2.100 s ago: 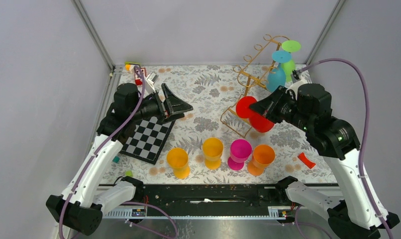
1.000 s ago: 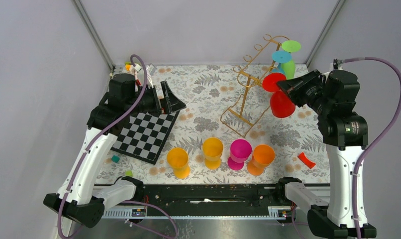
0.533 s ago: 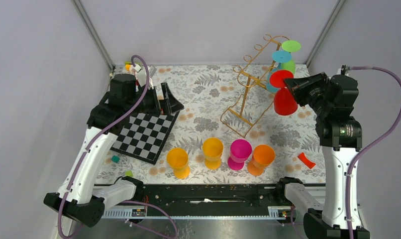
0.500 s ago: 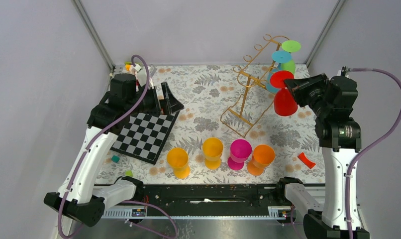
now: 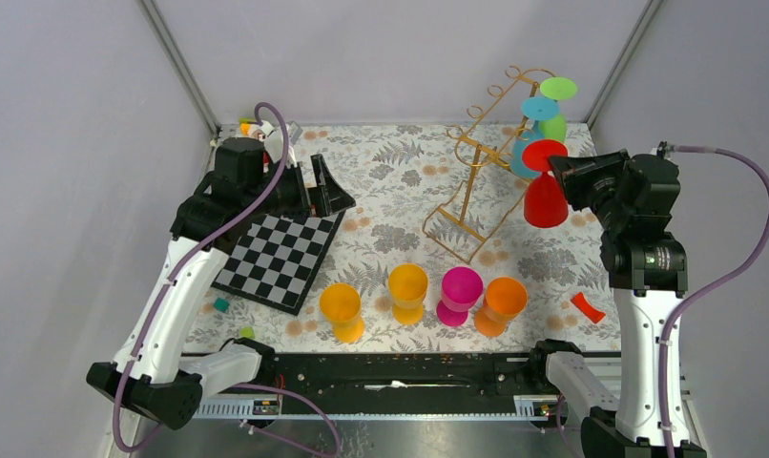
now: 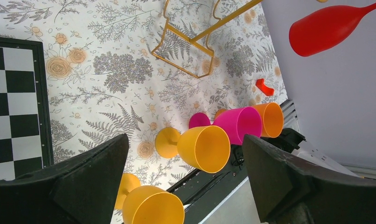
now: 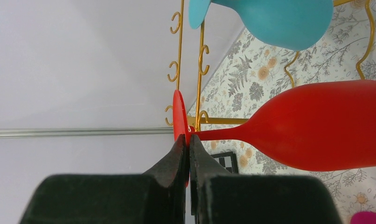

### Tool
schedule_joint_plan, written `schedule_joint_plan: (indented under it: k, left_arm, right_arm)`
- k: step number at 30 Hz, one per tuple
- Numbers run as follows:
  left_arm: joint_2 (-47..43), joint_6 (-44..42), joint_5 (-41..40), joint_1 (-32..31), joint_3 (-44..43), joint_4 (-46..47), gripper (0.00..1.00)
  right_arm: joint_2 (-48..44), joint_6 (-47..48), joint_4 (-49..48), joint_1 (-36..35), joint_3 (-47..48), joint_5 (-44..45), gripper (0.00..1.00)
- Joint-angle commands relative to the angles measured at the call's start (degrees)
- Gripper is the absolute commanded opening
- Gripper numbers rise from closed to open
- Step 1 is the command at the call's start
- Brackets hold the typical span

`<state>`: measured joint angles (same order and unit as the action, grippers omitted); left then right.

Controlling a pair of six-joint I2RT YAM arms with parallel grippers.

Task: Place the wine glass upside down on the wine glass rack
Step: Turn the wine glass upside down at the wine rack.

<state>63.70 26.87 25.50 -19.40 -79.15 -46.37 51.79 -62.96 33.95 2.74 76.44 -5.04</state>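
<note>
Top view and both wrist views. The flowered worktop [image 5: 390, 172] fills the middle of the frame, with a chessboard [image 5: 280, 262] at lower left and a row of four coloured glasses [image 5: 407, 291] along the bottom edge. The wine glass rack [image 5: 467, 196] rises at upper right; a blue glass [image 5: 526, 153] and a green glass [image 5: 554, 124] hang on it, foot up. The red wine glass [image 5: 545, 198] hangs bowl down just right of the rack, its foot beside the blue glass. Whether that foot has reached the rail cannot be told. The right gripper [image 7: 186, 142] is closed tight on the rim of the red foot, where the stem joins. The left gripper [image 5: 328, 191], at centre left over the chessboard, is spread wide and holds nothing. The red glass looks like smooth, stiff, light plastic, unlikely to break. A pinch on its thin foot may let the bowl swing, so the foot edge near the stem seems the best hold, leaving the stem free to enter the rails.
</note>
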Motion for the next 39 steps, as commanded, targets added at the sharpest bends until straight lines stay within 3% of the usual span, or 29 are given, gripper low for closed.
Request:
schedule_joint_plan:
  k: [1,14,39]
  left_arm:
    - [-0.1,1.0,1.7,0.2,-1.9,3.5,0.99]
    - [0.1,2.4,3.3,0.3,-1.0,3.9,0.99]
    - [0.5,7.5,4.5,0.2,-1.7,5.9,0.99]
  right_arm:
    - [-0.7,-2.7,-1.9,0.2,-0.3,2.0,0.00]
    - [-1.6,-5.3,-3.5,0.2,-1.0,6.6,0.00]
    - [7.1,-12.6,-6.0,0.2,4.2,1.0,0.00]
